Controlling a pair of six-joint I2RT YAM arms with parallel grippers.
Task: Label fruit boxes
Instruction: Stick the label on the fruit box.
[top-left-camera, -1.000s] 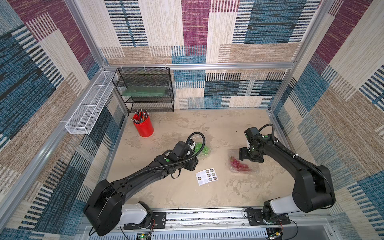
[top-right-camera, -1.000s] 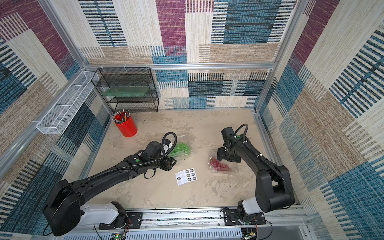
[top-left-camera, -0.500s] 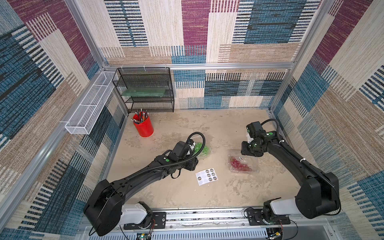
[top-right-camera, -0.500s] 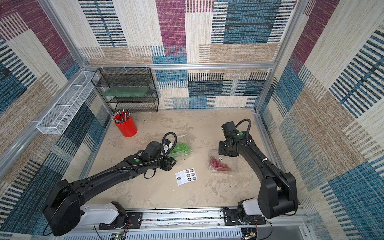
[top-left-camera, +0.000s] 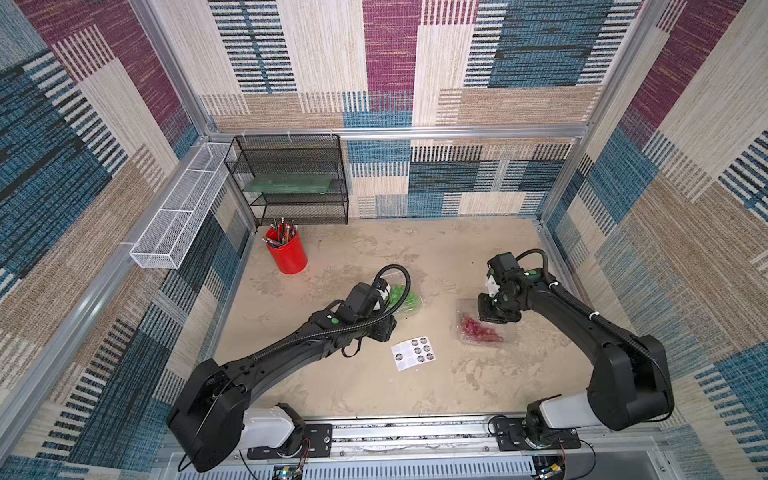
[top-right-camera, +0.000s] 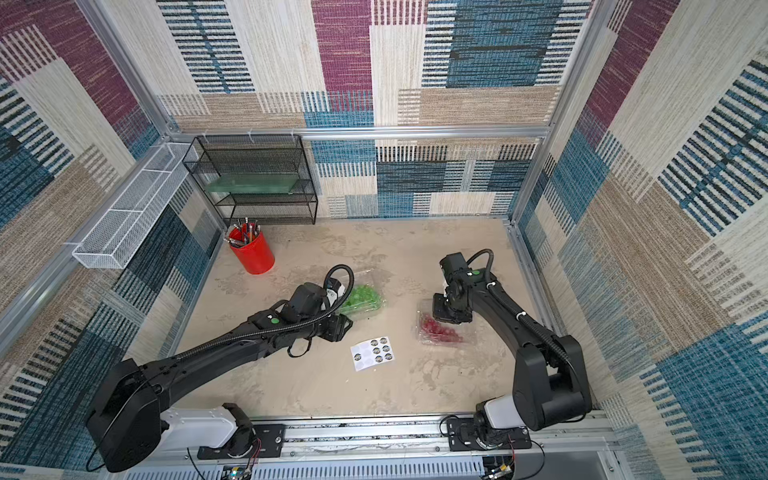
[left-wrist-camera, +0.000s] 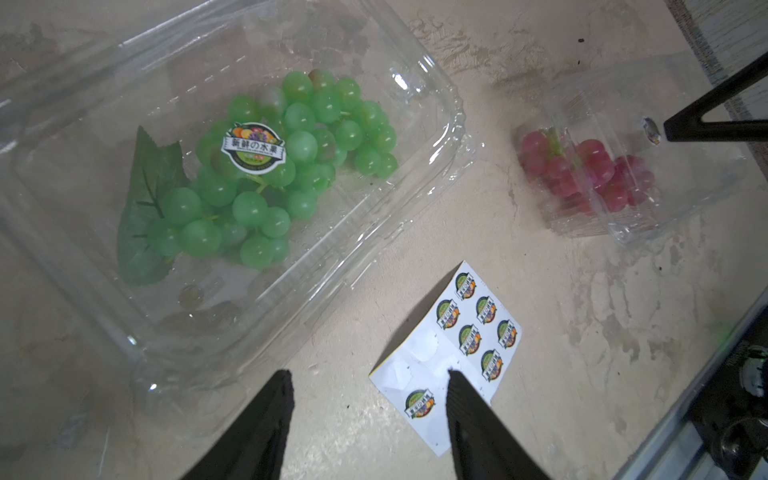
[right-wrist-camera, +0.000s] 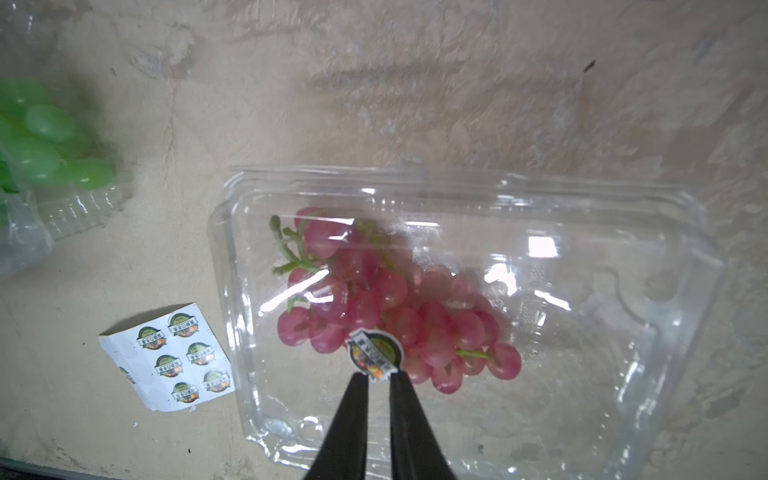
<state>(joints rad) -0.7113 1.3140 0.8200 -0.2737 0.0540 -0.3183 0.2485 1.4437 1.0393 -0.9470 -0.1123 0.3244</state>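
Note:
The fruit box with green grapes (left-wrist-camera: 374, 232) lies shut at mid-table (top-left-camera: 409, 300) (top-right-camera: 365, 297), with a round sticker (left-wrist-camera: 253, 147) on its lid. My left gripper (left-wrist-camera: 368, 376) hovers open beside it, holding nothing, with one finger over the white sticker sheet (left-wrist-camera: 461, 353) (top-left-camera: 413, 353). The fruit box with red grapes (right-wrist-camera: 582, 332) (top-left-camera: 496, 334) (top-right-camera: 461, 336) lies to the right. My right gripper (right-wrist-camera: 379, 376) (top-left-camera: 492, 318) is above its lid, jaws closed to a narrow slit. Its tips are at the edge of a sticker (right-wrist-camera: 375, 354) lying on the lid; contact is unclear.
A red pencil cup (top-left-camera: 289, 253) stands at the back left, in front of a black mesh shelf (top-left-camera: 291, 183). A white wire basket (top-left-camera: 178, 216) hangs on the left wall. Patterned walls close in the table on three sides.
My right gripper has gone from wide open to nearly shut and shifted slightly over the red-grape box. The left arm and both boxes have not moved.

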